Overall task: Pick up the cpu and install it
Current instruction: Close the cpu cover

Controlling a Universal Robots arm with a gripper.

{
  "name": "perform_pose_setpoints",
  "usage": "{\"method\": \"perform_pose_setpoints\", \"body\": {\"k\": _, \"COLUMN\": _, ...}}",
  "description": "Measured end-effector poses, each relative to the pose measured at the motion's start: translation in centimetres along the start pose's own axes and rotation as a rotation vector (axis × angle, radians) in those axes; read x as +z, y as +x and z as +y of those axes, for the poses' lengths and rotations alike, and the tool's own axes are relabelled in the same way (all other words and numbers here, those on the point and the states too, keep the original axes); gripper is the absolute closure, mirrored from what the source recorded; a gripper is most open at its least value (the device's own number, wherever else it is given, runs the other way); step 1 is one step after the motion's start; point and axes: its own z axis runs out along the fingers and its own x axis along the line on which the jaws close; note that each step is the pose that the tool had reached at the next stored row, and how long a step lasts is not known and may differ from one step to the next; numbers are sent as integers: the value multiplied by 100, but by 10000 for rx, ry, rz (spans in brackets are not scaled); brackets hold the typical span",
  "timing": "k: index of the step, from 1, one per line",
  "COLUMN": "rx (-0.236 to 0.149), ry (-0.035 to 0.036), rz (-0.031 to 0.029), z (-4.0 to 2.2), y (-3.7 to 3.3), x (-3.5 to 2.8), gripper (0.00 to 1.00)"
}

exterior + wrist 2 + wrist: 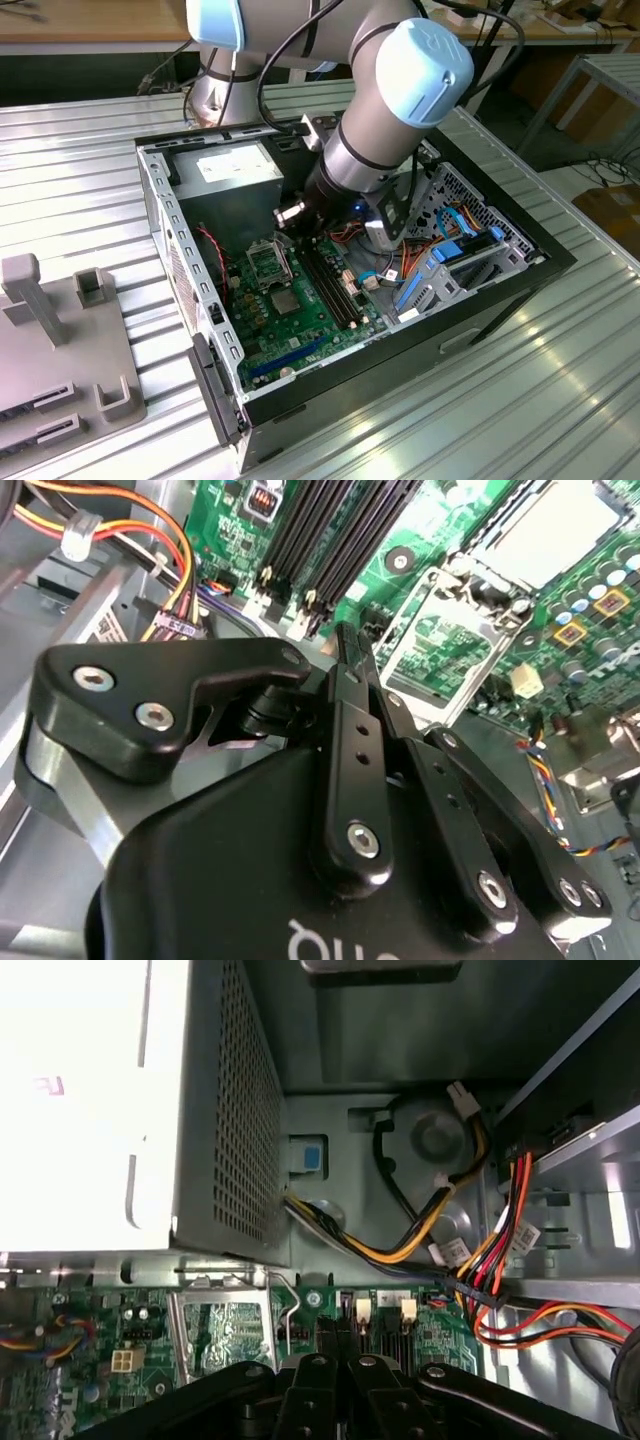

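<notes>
A pale silver-grey square, the cpu (545, 525), lies flat inside the black-framed socket (266, 263) on the green motherboard (300, 330). The socket's metal load plate (440, 645) stands hinged open beside it, and it is also visible in the first wrist view (220, 1335). My gripper (345, 635) hangs inside the case above the board, between the socket and the memory slots (330, 530). Its black fingers (318, 1372) are shut together with nothing between them. In the exterior view the arm covers most of the gripper (300, 228).
The open computer case (520, 275) rests on a ribbed metal table. A power supply (90, 1100) fills one corner, with bundled cables (500, 1260) beside it. A drive cage (450, 260) is at the exterior view's right and a grey fixture (60, 340) at its left.
</notes>
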Motion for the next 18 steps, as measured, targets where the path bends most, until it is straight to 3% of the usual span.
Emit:
{"method": "perform_pose_setpoints", "body": {"k": 6, "rx": 317, "ry": -357, "rz": -76, "z": -7, "y": 22, "x": 29, "gripper": 89}}
{"method": "perform_pose_setpoints", "body": {"k": 8, "rx": 309, "ry": -528, "rz": -74, "z": -10, "y": 60, "x": 44, "gripper": 89}}
{"method": "perform_pose_setpoints", "body": {"k": 11, "rx": 374, "ry": -640, "rz": -88, "z": -12, "y": 57, "x": 80, "gripper": 89}}
{"method": "perform_pose_setpoints", "body": {"k": 13, "rx": 365, "ry": -765, "rz": -85, "z": -15, "y": 56, "x": 108, "gripper": 89}}
{"method": "perform_pose_setpoints", "body": {"k": 18, "rx": 296, "ry": -867, "rz": -62, "z": -11, "y": 53, "x": 133, "gripper": 89}}
